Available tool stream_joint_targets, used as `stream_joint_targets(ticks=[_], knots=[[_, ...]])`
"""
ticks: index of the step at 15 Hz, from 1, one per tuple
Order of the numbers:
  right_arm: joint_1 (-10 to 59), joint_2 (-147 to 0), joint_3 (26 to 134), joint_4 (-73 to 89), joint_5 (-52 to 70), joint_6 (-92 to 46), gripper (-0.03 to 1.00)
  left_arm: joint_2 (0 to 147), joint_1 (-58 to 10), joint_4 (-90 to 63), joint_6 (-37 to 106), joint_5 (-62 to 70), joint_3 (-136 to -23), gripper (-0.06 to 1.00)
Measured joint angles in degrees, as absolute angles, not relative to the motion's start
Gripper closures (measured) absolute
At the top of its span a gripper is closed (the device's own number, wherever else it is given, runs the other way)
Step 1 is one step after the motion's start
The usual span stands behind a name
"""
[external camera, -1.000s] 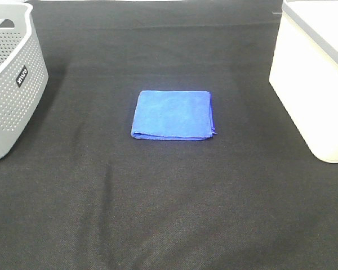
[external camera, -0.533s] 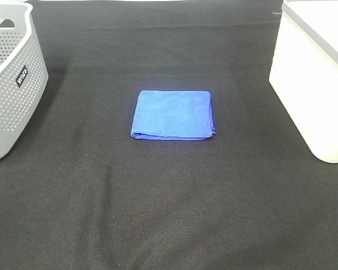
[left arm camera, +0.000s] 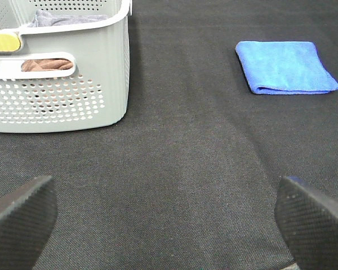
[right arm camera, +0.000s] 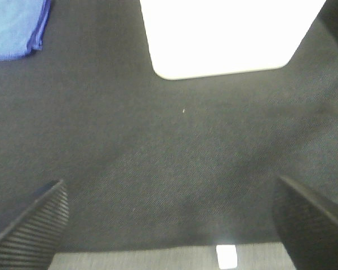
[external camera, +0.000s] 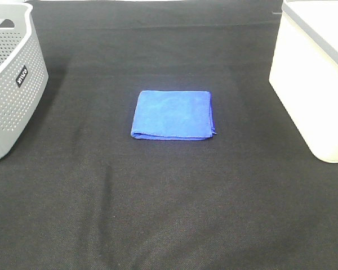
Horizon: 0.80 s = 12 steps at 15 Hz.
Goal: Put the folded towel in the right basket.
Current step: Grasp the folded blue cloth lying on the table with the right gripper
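On black cloth (external camera: 169,214), square folded towel (external camera: 173,115).

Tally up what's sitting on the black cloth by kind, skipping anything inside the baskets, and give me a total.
Baskets: 2, the grey basket and the white basket
Towels: 1, the folded towel
Total: 3
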State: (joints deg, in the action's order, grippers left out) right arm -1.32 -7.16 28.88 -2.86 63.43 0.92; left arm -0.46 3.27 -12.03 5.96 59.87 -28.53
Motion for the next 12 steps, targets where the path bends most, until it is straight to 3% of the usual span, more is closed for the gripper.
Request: stream_joint_targets(ticks=[7,12], knots=[[-1.32,-63.94,65.15,13.35,69.27,-3.9,0.02,-0.46,3.27,-12.03,5.96,59.87,-28.53,-0.03],[-1.32,-78.78,76.6,23.38,69.21,-5.61,0.02,-0.46,3.27,-12.03,5.96,59.87,-28.53,-0.03]])
